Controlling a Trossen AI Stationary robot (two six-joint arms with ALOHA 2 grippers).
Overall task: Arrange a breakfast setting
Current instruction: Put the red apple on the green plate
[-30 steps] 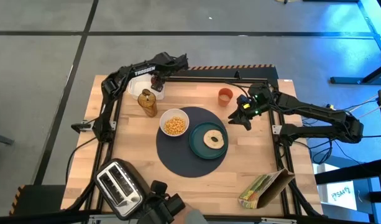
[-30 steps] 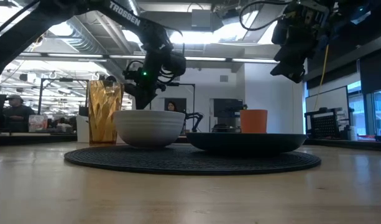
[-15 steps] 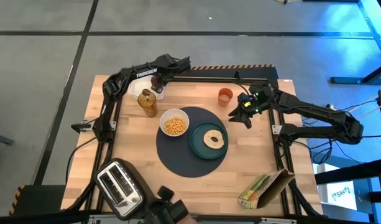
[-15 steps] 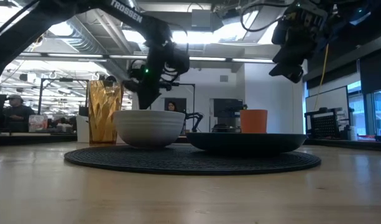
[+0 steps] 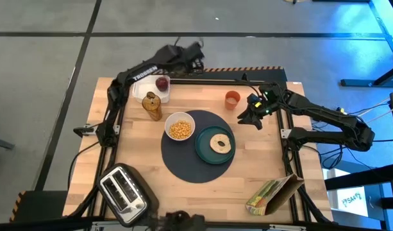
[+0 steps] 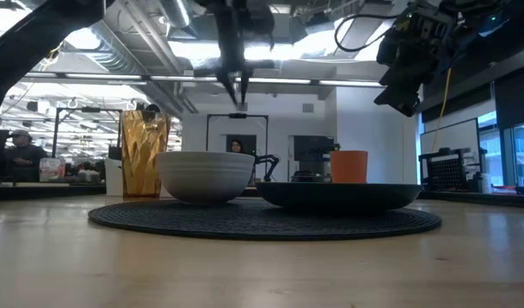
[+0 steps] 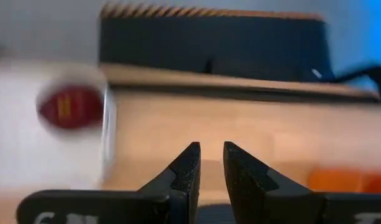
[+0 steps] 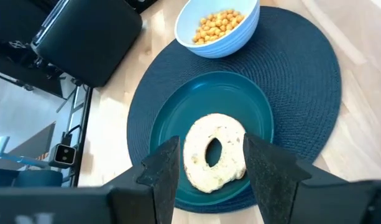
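Mat [image 5: 197,154]: round, dark woven weave, centre of the wooden table [image 5: 138,147]
Bowl [image 5: 179,126]: white, smooth, on the mat's far-left rim, filled with round yellow cereal [image 5: 179,130]
Plate [image 5: 203,148]: teal, glossy, on the mat's right half, carrying a ring-shaped bagel [image 5: 220,144]
Cup [image 5: 232,99]: small, orange, cylindrical, near the far edge
Red fruit [image 5: 161,83]: round, far-left corner
Left gripper [image 7: 210,163]: raised at the far edge, nearly clenched, empty
Right gripper [image 5: 243,119]: near the cup, parted, empty

1 mat [image 5: 186,160], 1 bowl [image 5: 180,128], 1 plate [image 5: 206,151], 1 bagel [image 5: 220,144], 1 cup [image 5: 232,99], 1 toaster [image 5: 122,192], 1 amber glass [image 5: 152,106].
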